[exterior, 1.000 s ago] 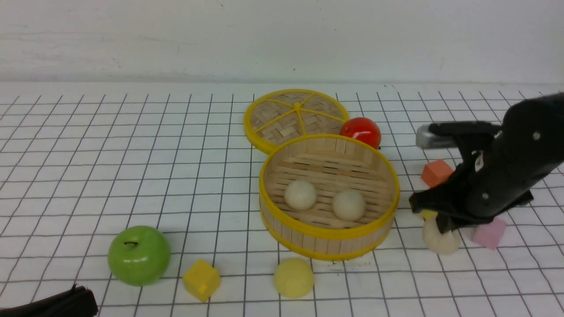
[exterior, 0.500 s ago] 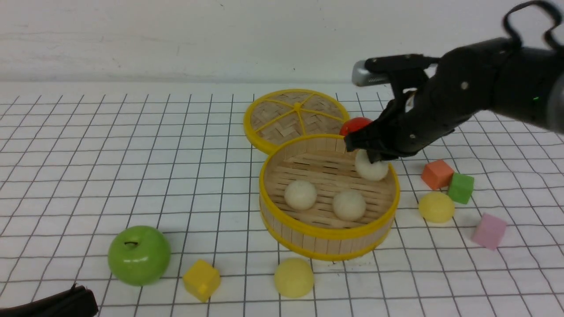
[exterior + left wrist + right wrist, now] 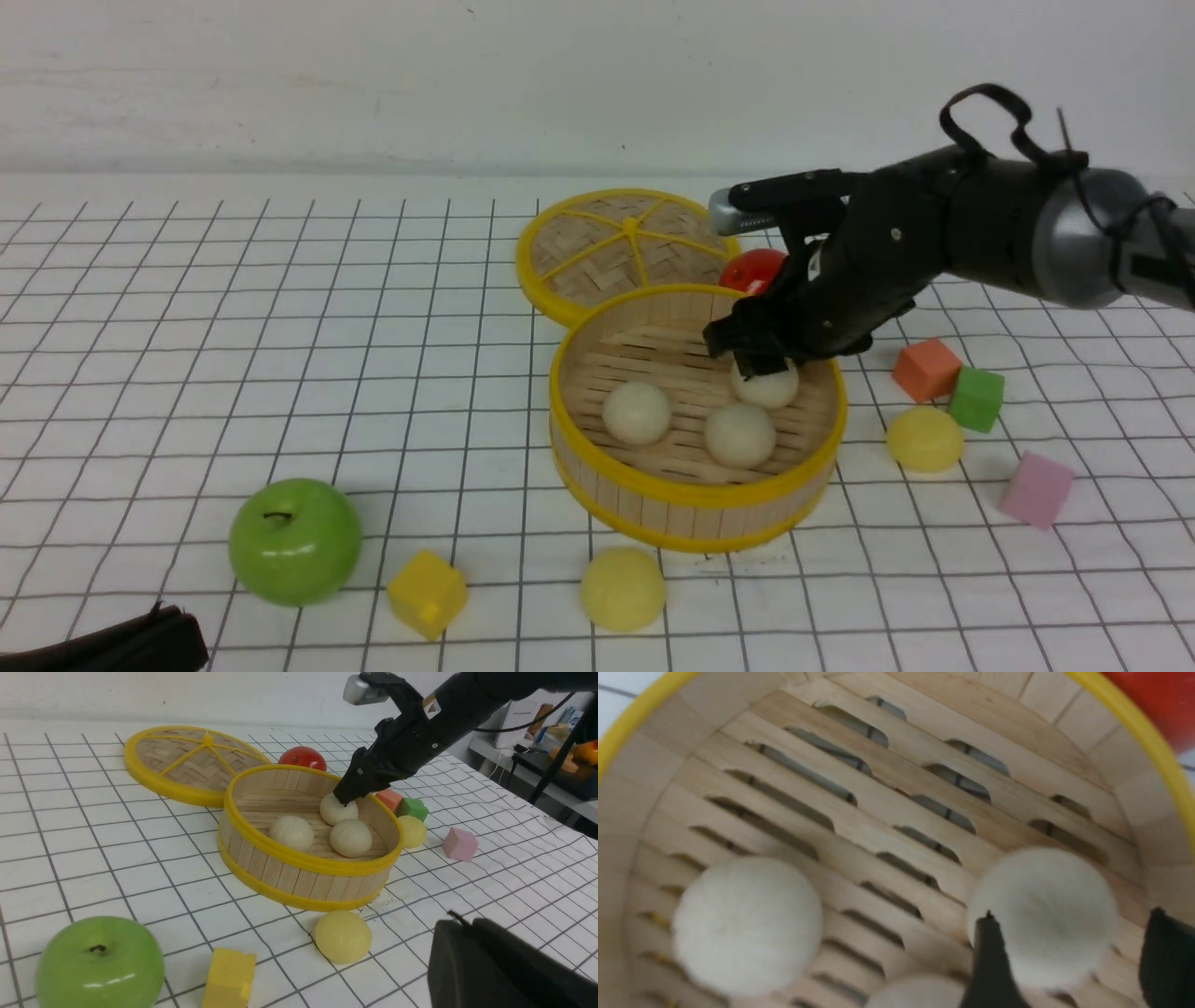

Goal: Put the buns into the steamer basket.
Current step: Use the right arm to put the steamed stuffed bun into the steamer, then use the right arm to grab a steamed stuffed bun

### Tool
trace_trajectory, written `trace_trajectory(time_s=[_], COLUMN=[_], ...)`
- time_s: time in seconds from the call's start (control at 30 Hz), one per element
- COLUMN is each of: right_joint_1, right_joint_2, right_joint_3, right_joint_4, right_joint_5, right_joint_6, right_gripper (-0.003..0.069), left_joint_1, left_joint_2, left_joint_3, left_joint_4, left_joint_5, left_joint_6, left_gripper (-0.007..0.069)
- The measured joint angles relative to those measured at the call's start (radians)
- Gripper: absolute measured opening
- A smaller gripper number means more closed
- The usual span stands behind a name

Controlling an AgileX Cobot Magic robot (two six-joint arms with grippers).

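tomato (image 3: pixel 750 271) behind steamer basket (image 3: pixel 695 495): half hidden by right hand (image 3: pixel 761 359) | bun (image 3: pixel 770 387) inside steamer basket: top masked by that hand | left hand (image 3: pixel 103 644), well left of steamer basket: cropped at frame corner, jaws partly seen

The steamer basket (image 3: pixel 695 493), round and shallow, built of pale bamboo slats with yellow rims, stands upright and uncovered on the worktop (image 3: pixel 280 373). Three matte, dome-shaped cream buns sit on its slatted floor. The left cream bun (image 3: pixel 637 413) is a little apart from the others. The front cream bun (image 3: pixel 739 435) is nearer the front wall, and the back cream bun (image 3: pixel 767 386) is close behind it by the right wall. Two pale yellow ones lie outside: the front yellow bun (image 3: pixel 622 588) just before the basket's front wall, and the right yellow bun (image 3: pixel 924 439) near its right side.
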Motion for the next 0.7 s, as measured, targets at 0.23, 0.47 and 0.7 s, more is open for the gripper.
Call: trace_trajectory(time_s=[0.23,0.47,0.7], right_joint_1=[-0.049,-0.185,-0.218], right_joint_2=[-0.158,-0.112,-0.075], right_joint_3=[0.049,0.201,0.206], right_joint_4=[-0.106,-0.088,0.026], right_joint_5=[0.236,0.163,0.01], right_joint_6=[0.066,0.111,0.057], right_gripper=[0.0456,0.0388,0.0358], left_joint_1=[0.0,0.0,0.0], left_joint_2=[0.0,0.0,0.0], left_joint_3=[0.0,0.0,0.0], left_joint_4=[0.0,0.0,0.0], left_joint_5=[0.0,0.0,0.0], left_joint_6=[0.0,0.0,0.0], left_gripper=[0.0027,0.0031,0.0038])
